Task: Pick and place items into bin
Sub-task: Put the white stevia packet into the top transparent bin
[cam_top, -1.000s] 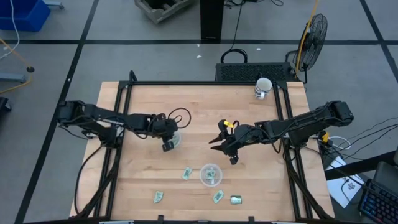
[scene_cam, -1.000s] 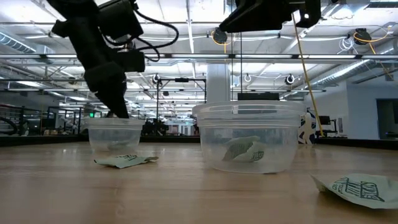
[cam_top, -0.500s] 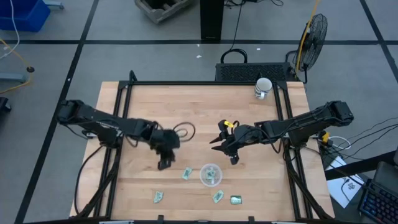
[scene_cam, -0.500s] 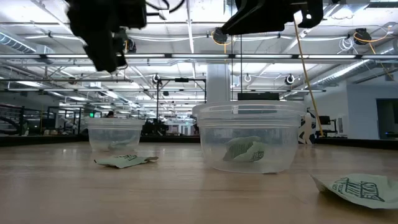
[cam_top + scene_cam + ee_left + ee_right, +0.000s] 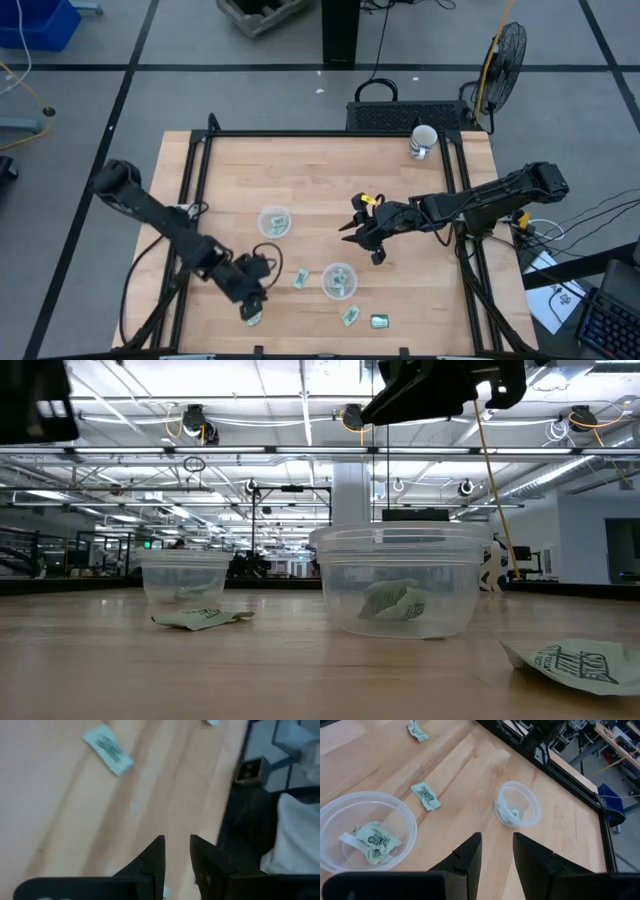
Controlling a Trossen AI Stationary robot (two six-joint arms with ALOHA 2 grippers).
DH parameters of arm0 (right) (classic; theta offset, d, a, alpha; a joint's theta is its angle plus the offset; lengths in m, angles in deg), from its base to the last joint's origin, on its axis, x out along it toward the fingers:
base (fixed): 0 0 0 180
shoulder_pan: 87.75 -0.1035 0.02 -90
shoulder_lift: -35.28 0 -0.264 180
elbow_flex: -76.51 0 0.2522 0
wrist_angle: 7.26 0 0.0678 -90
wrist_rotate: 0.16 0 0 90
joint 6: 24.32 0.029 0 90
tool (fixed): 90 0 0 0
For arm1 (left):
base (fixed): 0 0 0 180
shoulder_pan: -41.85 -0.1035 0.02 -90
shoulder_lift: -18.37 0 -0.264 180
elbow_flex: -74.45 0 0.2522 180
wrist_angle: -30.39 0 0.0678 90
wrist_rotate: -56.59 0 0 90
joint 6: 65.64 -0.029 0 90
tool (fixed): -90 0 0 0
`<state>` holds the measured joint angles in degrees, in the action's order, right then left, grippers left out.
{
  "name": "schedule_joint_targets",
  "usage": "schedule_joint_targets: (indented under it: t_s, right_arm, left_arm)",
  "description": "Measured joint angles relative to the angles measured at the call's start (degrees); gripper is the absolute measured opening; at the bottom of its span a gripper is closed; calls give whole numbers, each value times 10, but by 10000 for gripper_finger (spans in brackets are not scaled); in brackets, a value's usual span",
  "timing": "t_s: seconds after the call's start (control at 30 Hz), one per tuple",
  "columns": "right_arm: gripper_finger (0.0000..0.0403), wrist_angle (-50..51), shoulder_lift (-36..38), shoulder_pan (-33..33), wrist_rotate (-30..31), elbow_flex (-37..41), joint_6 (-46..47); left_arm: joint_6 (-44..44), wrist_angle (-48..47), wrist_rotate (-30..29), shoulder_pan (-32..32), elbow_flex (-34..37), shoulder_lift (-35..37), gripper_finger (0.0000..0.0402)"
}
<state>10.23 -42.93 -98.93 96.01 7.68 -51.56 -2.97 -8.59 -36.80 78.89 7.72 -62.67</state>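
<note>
Small light-green packets lie flat on the wooden table near its near edge: one beside the near clear cup, one under my left gripper, two further right. The near cup holds a packet. The far cup holds one too. My left gripper hovers open with a narrow gap, a packet ahead of it. My right gripper hangs open above mid-table, touching nothing.
A white mug stands at the far right corner. Black frame rails run along the table's left and right sides. Bare wood lies between the two cups and across the far half. In the low view a packet lies close by.
My left gripper has left the far cup and swung toward the table's near-left corner, ending above the packet by the near edge. The far cup stands uncovered now. My right arm has kept still.
</note>
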Motion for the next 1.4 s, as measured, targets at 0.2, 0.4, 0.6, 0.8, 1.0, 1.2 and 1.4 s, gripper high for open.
schedule_joint_targets:
  t_s: [0.2,0.4,0.6,0.8,1.0,1.2,1.4]
  right_arm:
    - [105,0,0,0,0,0,63]
    - [105,0,0,0,0,0,81]
    - [105,0,0,0,0,0,58]
    - [105,0,0,0,0,0,49]
    - [105,0,0,0,0,0,49]
    - [105,0,0,0,0,0,49]
    - [105,0,0,0,0,0,49]
  left_arm:
    - [30,25,64,31,0,-78,93]
    - [38,21,131,24,1,-155,93]
    - [34,24,141,14,1,-173,93]
    - [1,18,104,12,1,-173,93]
    - [-67,18,59,13,0,-173,93]
    - [-134,-18,-91,-14,0,-173,93]
    - [-135,-60,-123,-54,0,-173,93]
